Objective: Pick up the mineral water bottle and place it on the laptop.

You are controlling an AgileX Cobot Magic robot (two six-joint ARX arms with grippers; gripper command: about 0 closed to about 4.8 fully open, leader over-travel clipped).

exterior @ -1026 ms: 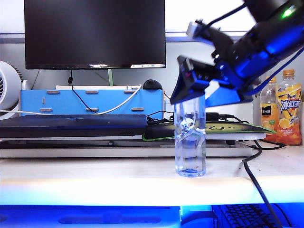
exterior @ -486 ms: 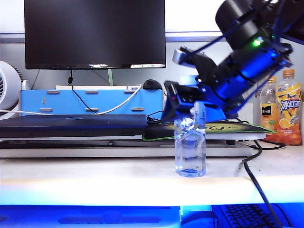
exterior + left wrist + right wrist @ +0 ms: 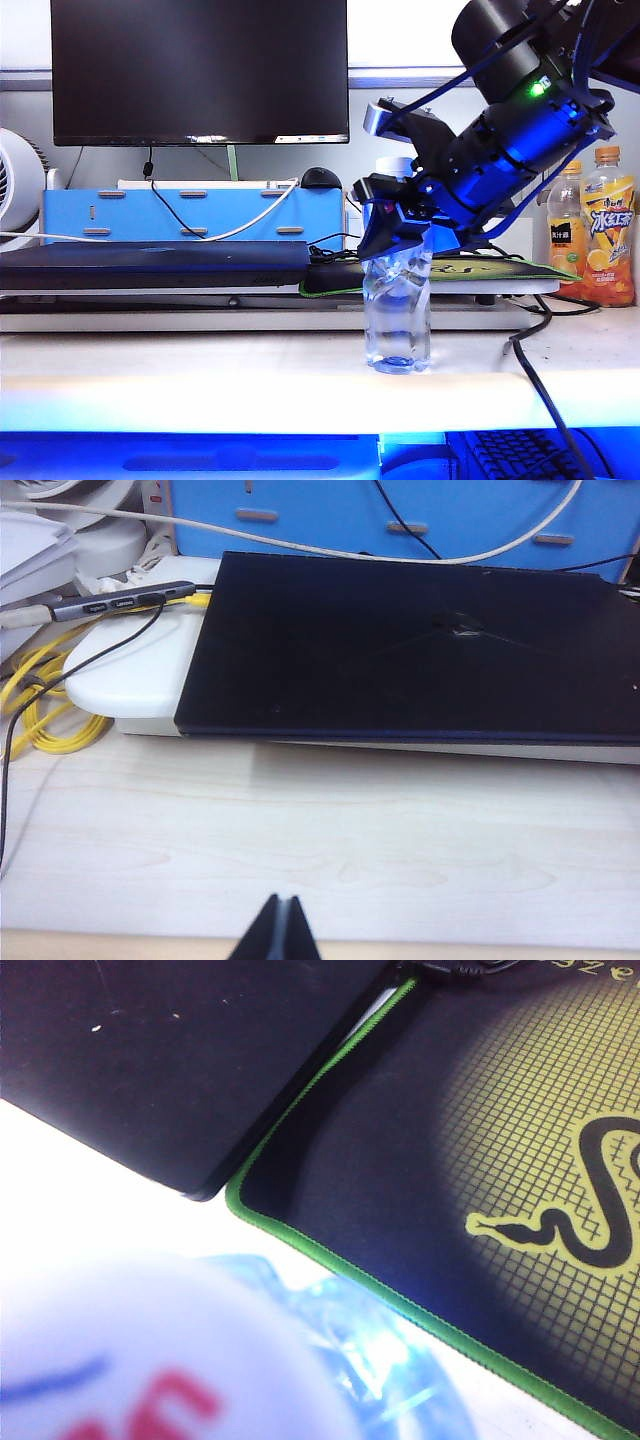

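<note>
Exterior view alone: right jaws clamped round mineral water bottle [image 3: 398, 310]; left jaws out of frame

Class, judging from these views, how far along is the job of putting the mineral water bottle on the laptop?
Done: right gripper has reached the mineral water bottle's upper part. In hand: closing on it; bottle stands on the table. Left: lift, place on the laptop. Left gripper rests shut.

Exterior camera faces the worktop [image 3: 200, 375] front-on, low; left wrist looks past shut jaws at the laptop [image 3: 420, 650], shared by all views
</note>
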